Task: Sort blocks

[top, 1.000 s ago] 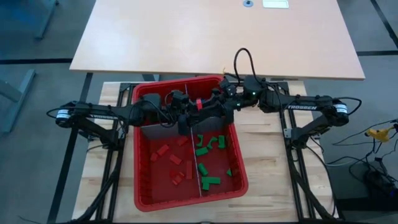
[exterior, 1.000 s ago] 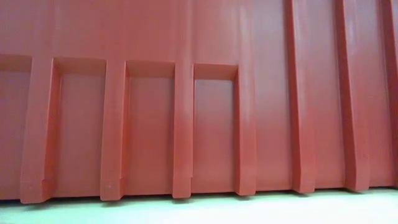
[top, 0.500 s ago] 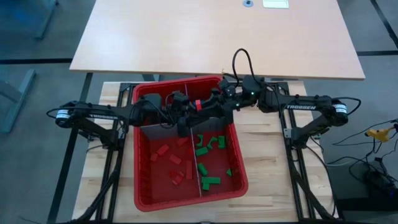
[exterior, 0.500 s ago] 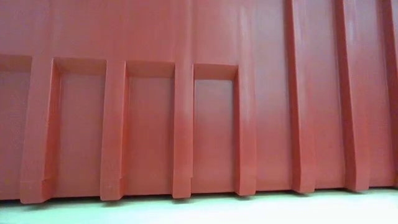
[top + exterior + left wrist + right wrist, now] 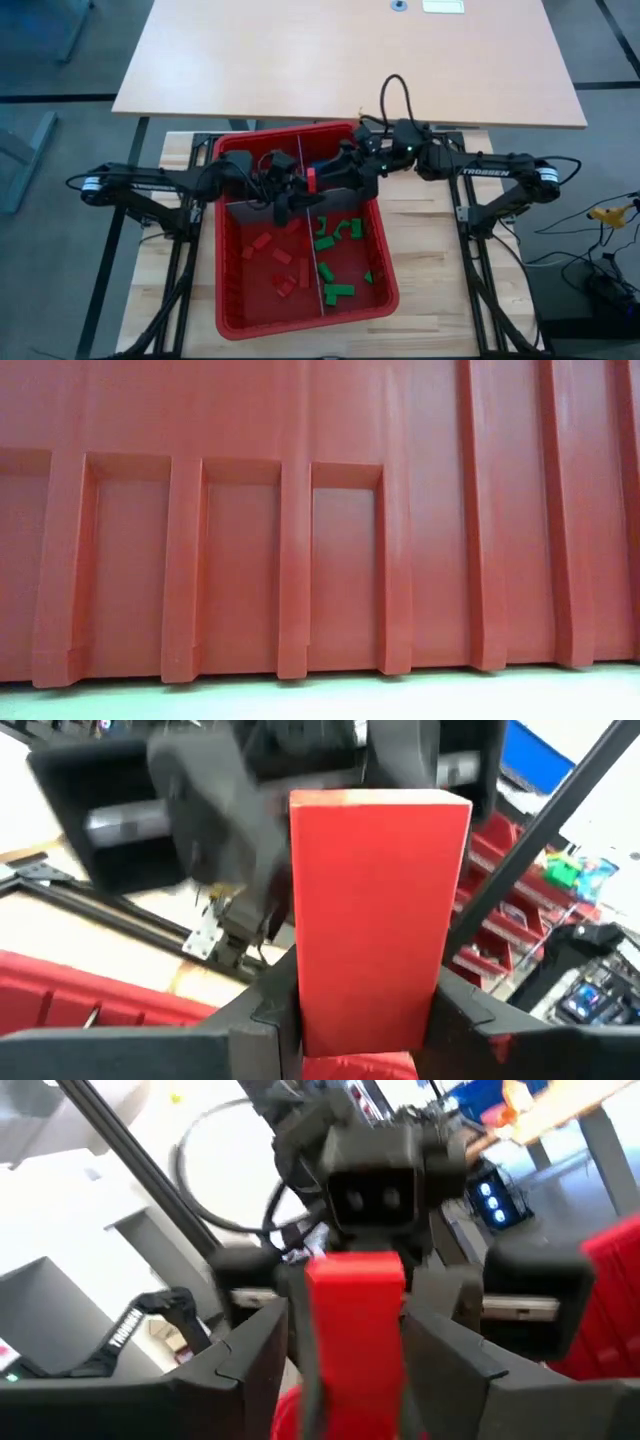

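Red bin, two end effectors, the left gripping one red block.

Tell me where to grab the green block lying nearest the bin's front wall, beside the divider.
Come straight down and pinch its two long sides at mid-length: the green block lies flat, lengthwise across the bin, one end close to the divider. Left claw holds a red block; right claw is empty.

We see both arms crowding the red bin's far end; its 2 near compartments, blocks scattered, lie open from above.
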`<state>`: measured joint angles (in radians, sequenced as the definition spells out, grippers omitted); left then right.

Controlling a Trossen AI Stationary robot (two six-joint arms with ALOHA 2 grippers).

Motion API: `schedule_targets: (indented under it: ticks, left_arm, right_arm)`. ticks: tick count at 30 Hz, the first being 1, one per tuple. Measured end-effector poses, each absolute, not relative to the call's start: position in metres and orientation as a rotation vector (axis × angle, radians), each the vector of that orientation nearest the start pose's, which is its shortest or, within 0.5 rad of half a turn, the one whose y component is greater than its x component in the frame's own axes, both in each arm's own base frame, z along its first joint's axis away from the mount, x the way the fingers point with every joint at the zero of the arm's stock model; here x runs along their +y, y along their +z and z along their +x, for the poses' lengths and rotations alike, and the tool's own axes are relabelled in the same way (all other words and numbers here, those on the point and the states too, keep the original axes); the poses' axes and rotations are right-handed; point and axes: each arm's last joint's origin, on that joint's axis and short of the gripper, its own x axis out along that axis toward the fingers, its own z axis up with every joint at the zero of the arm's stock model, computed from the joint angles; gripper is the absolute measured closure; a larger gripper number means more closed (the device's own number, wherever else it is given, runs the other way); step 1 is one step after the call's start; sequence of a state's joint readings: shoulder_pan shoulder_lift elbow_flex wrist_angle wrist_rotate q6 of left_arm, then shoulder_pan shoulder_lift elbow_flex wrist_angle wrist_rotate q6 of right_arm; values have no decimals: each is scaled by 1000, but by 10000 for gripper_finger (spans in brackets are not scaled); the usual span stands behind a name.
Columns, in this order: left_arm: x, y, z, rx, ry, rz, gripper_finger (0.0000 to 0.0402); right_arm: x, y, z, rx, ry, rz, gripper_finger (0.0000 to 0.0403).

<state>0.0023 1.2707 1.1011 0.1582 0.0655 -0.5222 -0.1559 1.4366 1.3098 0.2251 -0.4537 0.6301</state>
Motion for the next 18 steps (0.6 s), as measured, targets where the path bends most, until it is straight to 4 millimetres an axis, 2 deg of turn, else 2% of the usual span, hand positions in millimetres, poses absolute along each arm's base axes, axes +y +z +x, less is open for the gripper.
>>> schedule_targets:
  ticks: [8, 18]
  left_arm:
    - [-15, 371, 258, 241, -98, -532, 288]
    - [-41, 344, 212, 737, -142, -614, 288]
  right_arm:
    - [-45, 413, 324, -37, 301, 544, 217]
    - [-64, 411, 321, -23, 226, 523, 226]
